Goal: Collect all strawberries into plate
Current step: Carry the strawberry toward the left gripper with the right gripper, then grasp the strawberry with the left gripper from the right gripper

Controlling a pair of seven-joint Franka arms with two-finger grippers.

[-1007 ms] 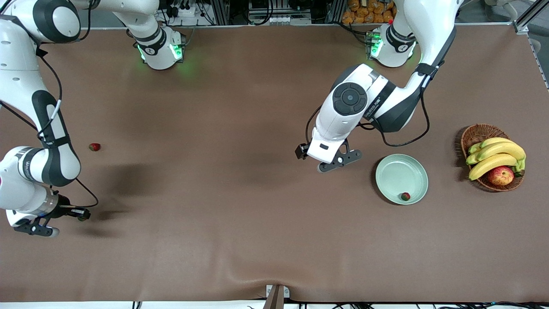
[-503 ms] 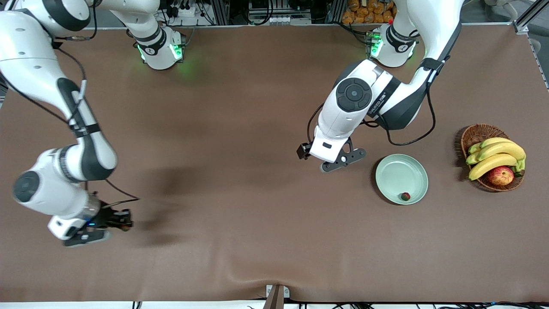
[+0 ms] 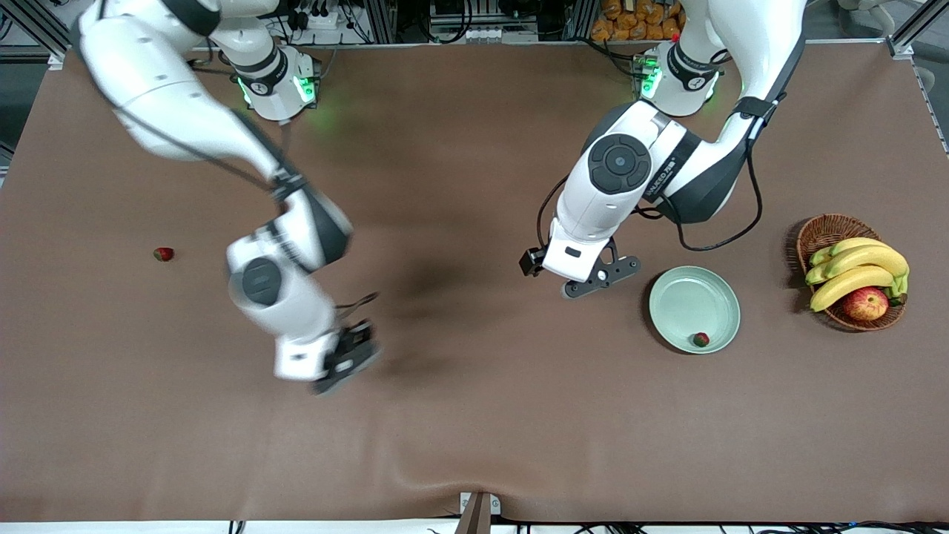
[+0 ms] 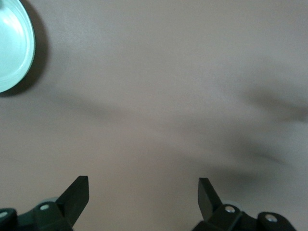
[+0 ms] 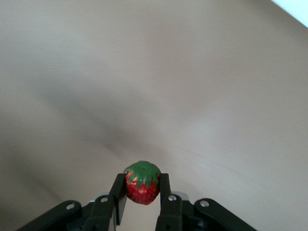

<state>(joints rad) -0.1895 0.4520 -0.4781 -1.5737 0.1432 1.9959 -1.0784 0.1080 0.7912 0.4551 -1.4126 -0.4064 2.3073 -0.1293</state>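
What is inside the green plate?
One strawberry lies in the plate, near the rim closest to the front camera. The rest of the plate is bare. Nothing covers it, so nothing inside is hidden.

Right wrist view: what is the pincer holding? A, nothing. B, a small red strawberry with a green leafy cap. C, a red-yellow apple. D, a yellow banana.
B: the right pincer is shut on a small red strawberry with a green leafy cap, pinched between its two fingers above the brown table.
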